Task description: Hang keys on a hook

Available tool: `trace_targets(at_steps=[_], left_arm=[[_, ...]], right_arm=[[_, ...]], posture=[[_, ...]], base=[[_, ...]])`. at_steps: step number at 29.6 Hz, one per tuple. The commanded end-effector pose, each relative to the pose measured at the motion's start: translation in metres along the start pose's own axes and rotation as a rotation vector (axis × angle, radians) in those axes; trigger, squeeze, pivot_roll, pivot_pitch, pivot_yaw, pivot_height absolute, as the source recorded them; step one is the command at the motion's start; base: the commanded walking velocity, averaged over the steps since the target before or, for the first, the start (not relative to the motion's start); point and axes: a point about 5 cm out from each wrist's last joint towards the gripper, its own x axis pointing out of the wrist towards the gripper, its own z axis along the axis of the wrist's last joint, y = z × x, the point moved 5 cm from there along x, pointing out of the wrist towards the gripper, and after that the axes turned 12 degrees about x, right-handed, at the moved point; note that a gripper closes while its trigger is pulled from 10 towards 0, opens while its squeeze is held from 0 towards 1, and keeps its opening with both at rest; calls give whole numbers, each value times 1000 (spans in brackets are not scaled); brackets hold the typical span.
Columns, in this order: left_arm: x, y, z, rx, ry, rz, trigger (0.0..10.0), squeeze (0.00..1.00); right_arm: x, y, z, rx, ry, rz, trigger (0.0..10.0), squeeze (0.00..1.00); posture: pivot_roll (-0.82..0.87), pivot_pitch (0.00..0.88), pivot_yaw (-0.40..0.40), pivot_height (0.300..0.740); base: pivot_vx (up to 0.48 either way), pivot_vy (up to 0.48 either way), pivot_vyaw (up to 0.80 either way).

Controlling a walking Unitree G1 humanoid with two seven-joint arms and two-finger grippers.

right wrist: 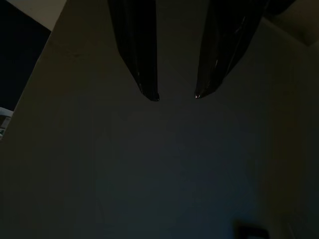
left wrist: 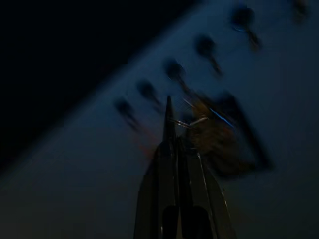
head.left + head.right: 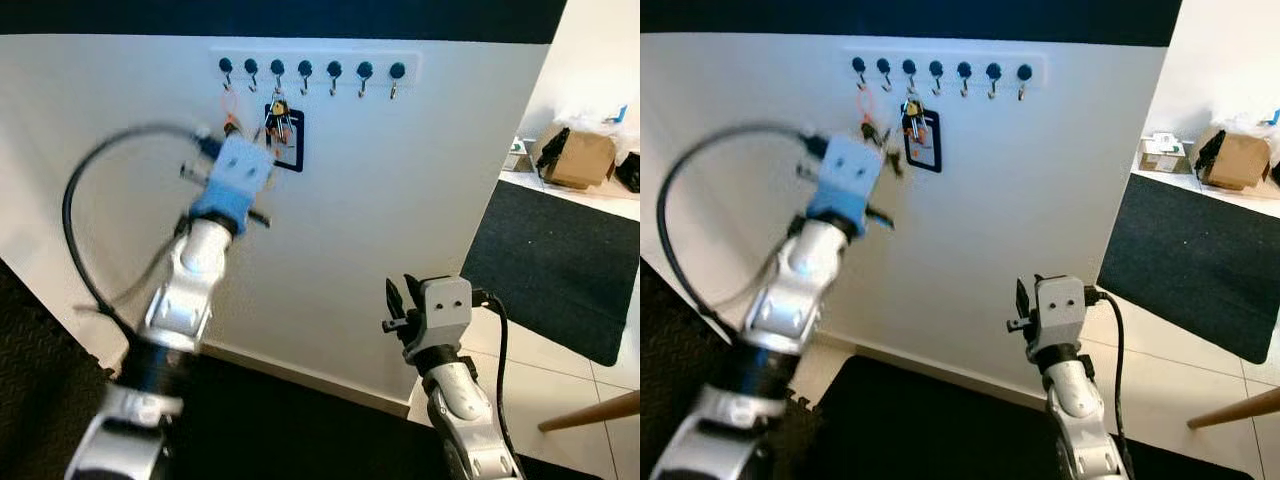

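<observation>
A white wall [image 3: 400, 230] carries a white rack [image 3: 315, 68] with seven dark-knobbed hooks in a row near its top edge. The keys [image 3: 279, 122] are seen hanging from the third hook [image 3: 278, 72] counted from the robot's left, a bunch with a yellow tag and a black rectangular fob [image 3: 288, 140] lying against the wall below them. An orange loop [image 3: 231, 103] hangs under the first two hooks. The left pincer [image 2: 172, 124] is raised to the wall just below and to the left of the keys; in the dark left wrist view its fingers are seen pressed together, with the blurred bunch just beside their tips, and whether anything is pinched cannot be told. The right pincer [image 1: 175, 94] is held low, near the wall's right edge, its two fingers spread apart and pointing at bare wall. A cardboard box [image 3: 577, 157] sits on the floor [image 3: 555, 345] beyond the wall's right edge, next to a dark mat [image 3: 560, 265].
</observation>
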Motion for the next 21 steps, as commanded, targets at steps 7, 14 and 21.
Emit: trace_targets(at_steps=[7,14,21], left_arm=[[16,5,-12,149,113,93,10000,0],[20,2,6,202,4,78,10000,0],[-13,-13,6,-95,-30,-104,10000,0]], right_arm=[[-2,0,-2,9,8,-13,10000,0],[-1,10,11,-20,-29,56,10000,0],[8,38,58,22,-126,251,10000,0]], posture=[[48,197,105,740],[37,186,120,740],[43,179,118,740]], base=[[0,0,0],[0,0,0],[0,0,0]])
